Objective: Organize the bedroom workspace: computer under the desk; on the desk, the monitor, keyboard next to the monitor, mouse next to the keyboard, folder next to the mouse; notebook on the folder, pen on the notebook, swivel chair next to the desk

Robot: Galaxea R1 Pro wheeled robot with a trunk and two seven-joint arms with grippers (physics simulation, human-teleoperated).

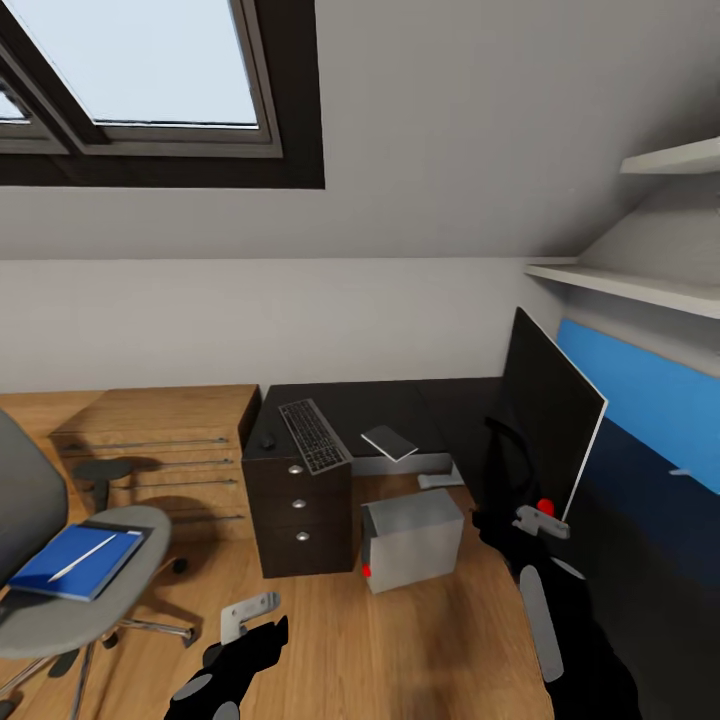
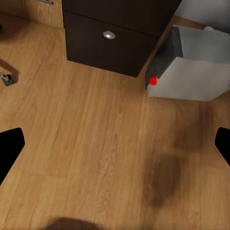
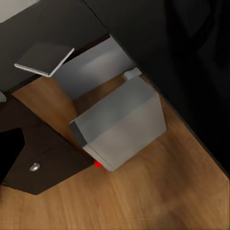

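The black desk point(image 1: 440, 405) carries the keyboard point(image 1: 313, 436), the dark mouse point(image 1: 267, 440) to its left and the notebook point(image 1: 389, 442) to its right. At the desk's right end the monitor point(image 1: 545, 420) stands tilted, a red dot at its lower corner. The grey computer point(image 1: 412, 540) point(image 2: 191, 72) point(image 3: 120, 127) sits on the floor under the desk, beside the drawer unit point(image 1: 300, 515). On the swivel chair point(image 1: 60, 610) lies the blue folder point(image 1: 78, 560) with the pen point(image 1: 83, 557) on it. My right gripper point(image 1: 540, 522) hovers open by the monitor's lower corner. My left gripper point(image 1: 248, 618) point(image 2: 115, 153) hangs open over bare floor.
A light wooden dresser point(image 1: 150, 445) stands left of the desk against the wall. White shelves point(image 1: 640, 285) and a blue wall panel point(image 1: 640, 400) run along the right. A skylight point(image 1: 140, 70) sits in the sloped ceiling. Wood floor lies open between chair and drawers.
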